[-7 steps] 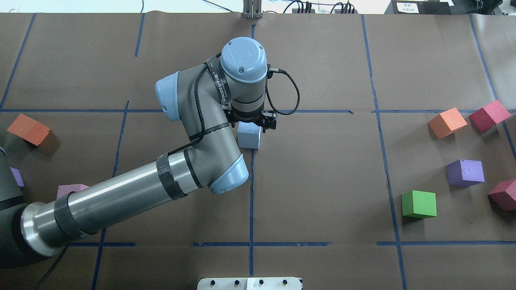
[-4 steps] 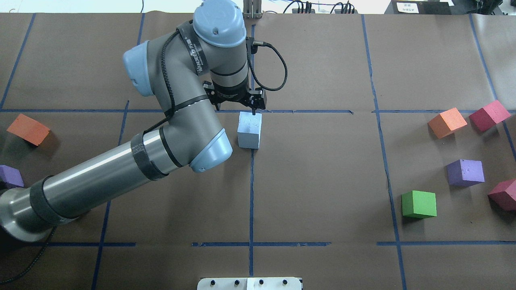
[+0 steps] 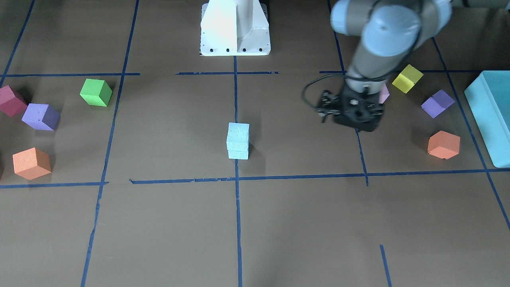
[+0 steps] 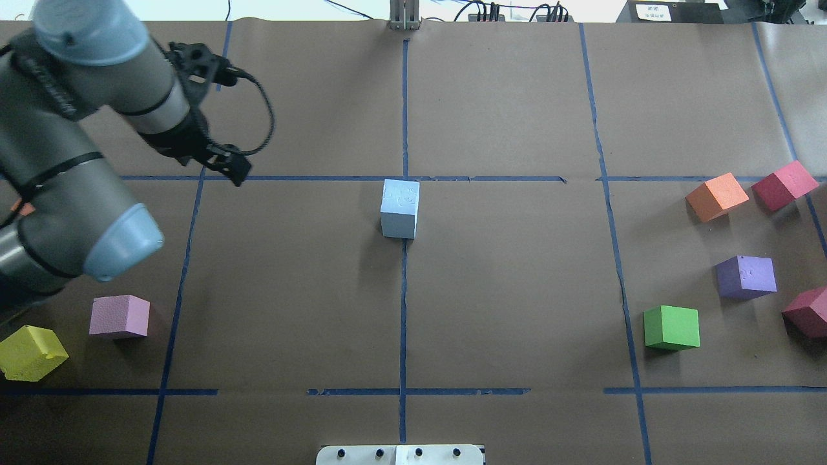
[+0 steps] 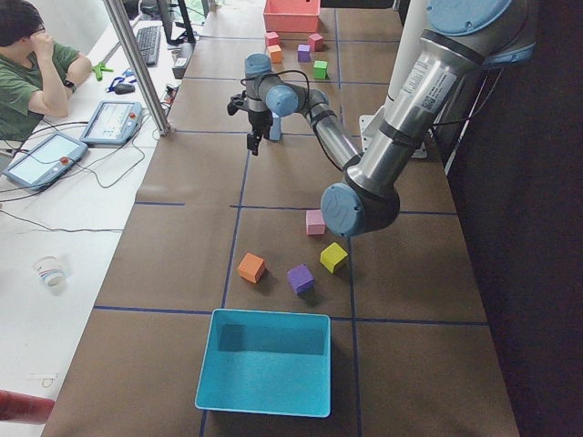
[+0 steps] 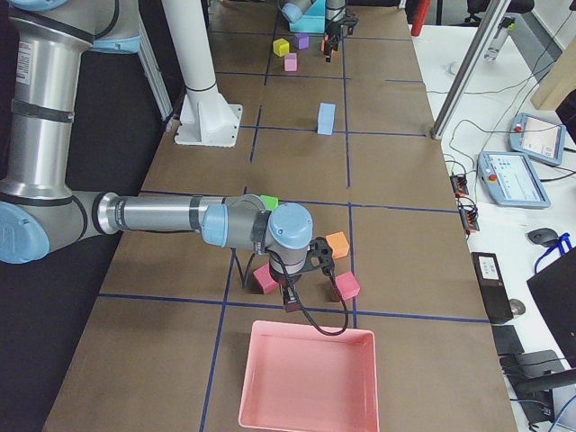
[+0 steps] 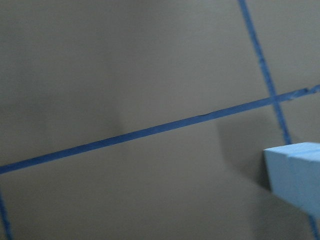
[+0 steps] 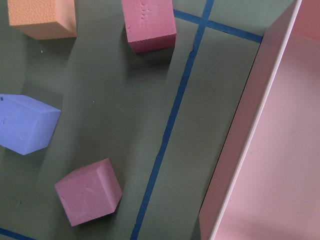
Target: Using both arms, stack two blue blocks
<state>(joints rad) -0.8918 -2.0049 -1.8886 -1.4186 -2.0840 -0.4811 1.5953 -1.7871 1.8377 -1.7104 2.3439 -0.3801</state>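
While the left gripper [image 3: 356, 119] hangs well apart from the stack [image 4: 399, 210], off to the robot's left above a crossing of blue tape [image 4: 291, 178], its fingers stand wide open and hold nothing. That arm's wrist camera catches only a pale corner of the stack at its lower right edge. The right gripper [image 6: 290, 301] is farther off, at the right end of the brown-papered table [image 4: 517, 290], between a pink tray [image 6: 306, 378] and an orange cube [image 6: 337, 241], and its fingers are wide open too. The stack stands free, touched by neither gripper, on the centre tape line just on the robot's side of a cross line. It is two pale sky-blue foam cubes, the upper block [image 3: 238, 134] sitting squarely on the lower block [image 3: 238, 154], their sides nearly flush with a thin seam between them. Their surfaces are matte and faintly grainy. The upper block's top face carries a few small dents, and the edges are crisp with square corners. Together they make a short upright column whose long axis is vertical and whose side faces run about parallel to the tape lines, turned only slightly.
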